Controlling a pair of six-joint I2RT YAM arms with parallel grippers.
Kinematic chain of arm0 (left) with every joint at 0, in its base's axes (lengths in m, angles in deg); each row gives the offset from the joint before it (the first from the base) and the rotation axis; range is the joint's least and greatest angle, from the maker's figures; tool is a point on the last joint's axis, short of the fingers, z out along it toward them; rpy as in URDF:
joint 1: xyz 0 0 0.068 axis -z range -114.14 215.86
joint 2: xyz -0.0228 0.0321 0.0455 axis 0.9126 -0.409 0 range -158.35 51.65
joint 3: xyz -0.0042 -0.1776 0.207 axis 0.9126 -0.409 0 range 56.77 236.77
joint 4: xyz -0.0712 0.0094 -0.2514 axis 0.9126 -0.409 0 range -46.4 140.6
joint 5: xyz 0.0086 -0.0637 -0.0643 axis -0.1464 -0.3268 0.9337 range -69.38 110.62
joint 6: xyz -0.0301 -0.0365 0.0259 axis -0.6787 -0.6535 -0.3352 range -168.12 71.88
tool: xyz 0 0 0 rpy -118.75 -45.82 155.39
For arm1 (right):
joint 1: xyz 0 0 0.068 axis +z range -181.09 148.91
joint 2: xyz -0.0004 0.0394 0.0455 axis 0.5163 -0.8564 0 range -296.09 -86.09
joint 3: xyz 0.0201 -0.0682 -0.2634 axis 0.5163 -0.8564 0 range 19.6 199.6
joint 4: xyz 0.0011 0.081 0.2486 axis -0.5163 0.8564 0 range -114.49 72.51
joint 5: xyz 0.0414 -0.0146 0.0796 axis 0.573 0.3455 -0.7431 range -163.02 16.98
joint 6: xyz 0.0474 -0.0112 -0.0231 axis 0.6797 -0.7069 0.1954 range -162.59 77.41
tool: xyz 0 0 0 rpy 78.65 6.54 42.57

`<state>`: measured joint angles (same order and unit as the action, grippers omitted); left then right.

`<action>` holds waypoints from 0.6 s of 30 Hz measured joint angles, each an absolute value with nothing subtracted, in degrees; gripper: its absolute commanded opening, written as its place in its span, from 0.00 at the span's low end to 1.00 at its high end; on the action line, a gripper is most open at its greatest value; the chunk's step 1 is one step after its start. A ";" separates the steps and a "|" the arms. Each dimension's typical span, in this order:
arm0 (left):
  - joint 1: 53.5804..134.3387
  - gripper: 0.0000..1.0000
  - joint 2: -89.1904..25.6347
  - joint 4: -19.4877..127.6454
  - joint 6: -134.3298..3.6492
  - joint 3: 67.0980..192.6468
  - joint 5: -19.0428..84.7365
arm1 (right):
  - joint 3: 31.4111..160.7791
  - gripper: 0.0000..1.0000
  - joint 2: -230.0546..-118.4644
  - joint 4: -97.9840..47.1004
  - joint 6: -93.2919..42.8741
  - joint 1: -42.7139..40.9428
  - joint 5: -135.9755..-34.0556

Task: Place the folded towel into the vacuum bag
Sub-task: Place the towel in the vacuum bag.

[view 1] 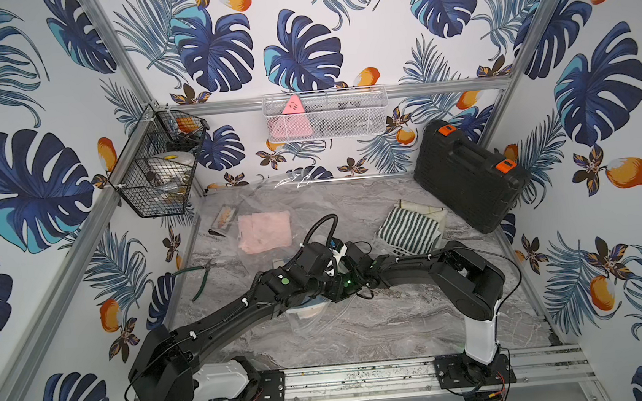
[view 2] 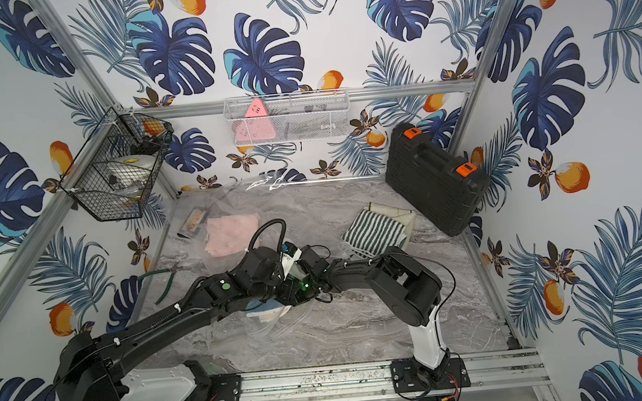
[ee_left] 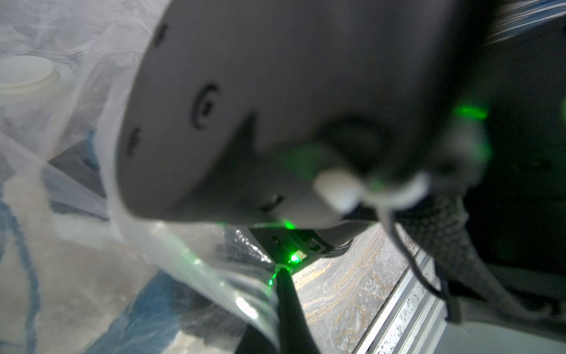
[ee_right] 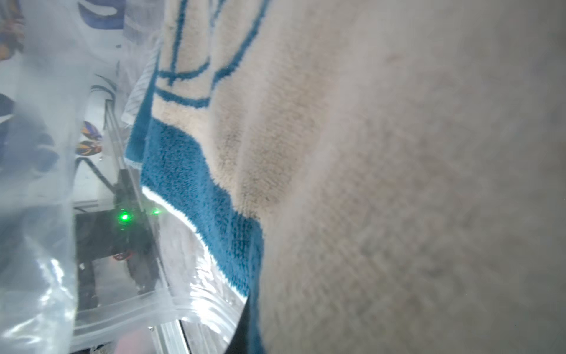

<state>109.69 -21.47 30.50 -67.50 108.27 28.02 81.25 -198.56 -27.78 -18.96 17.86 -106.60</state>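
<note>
The vacuum bag (view 1: 271, 198) is a crinkly clear plastic sheet running from the back left to the front centre of the table. Its white valve disc (ee_left: 24, 73) shows in the left wrist view. The folded towel (view 1: 309, 309), cream with blue trim, lies under my two crossed wrists at the bag's mouth. It fills the right wrist view (ee_right: 367, 184). My left gripper (ee_left: 280, 272) is shut on the bag's zip edge (ee_left: 245, 291). My right gripper (ee_right: 254, 306) is shut on the towel, with the zip edge (ee_right: 190, 303) just beside it. In both top views the arms hide both pairs of jaws.
A pink cloth (view 1: 264, 230) lies inside the bag at the back left. A striped towel (view 1: 409, 227) and a black tool case (view 1: 464, 177) sit at the back right. Green-handled pliers (view 1: 195, 280) lie at the left edge. A wire basket (view 1: 157, 164) hangs on the left wall.
</note>
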 measured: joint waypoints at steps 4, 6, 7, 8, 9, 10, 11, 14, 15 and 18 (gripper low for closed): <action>109.69 0.00 -20.68 29.82 -67.56 107.01 27.99 | 85.30 0.31 -205.14 -31.45 -14.91 18.32 -110.29; 109.69 0.01 -19.83 29.49 -67.69 106.28 27.82 | 86.06 0.55 -206.08 -32.28 -13.45 18.30 -112.20; 109.69 0.10 -19.31 29.21 -67.71 106.11 27.80 | 86.10 0.72 -205.71 -32.59 -13.08 18.28 -112.76; 109.69 0.21 -18.89 28.71 -67.87 106.11 27.80 | 85.91 0.80 -204.88 -32.48 -13.08 18.32 -112.76; 109.69 0.29 -18.35 28.36 -67.89 106.13 27.80 | 85.34 0.85 -203.57 -31.82 -13.03 18.30 -112.61; 109.67 0.35 -17.69 27.61 -67.98 106.35 27.91 | 83.79 0.88 -201.31 -30.86 -12.53 18.04 -112.02; 109.43 0.39 -16.82 26.41 -68.48 106.70 27.93 | 82.10 0.89 -198.82 -29.16 -12.31 17.75 -110.91; 107.64 0.40 -13.76 24.86 -70.77 107.88 27.75 | 77.58 0.92 -193.42 -23.93 -10.52 16.88 -109.38; 106.77 0.39 -13.01 24.88 -71.63 108.06 27.32 | 76.36 0.92 -192.24 -22.80 -10.19 16.77 -109.27; 105.13 0.30 -12.16 27.64 -76.68 107.62 27.19 | 72.66 0.93 -189.01 -21.20 -8.62 16.81 -108.63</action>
<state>105.13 -12.16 27.64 -76.68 107.62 27.19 72.66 -189.01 -21.20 -8.62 16.81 -108.63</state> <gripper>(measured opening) 0.348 0.925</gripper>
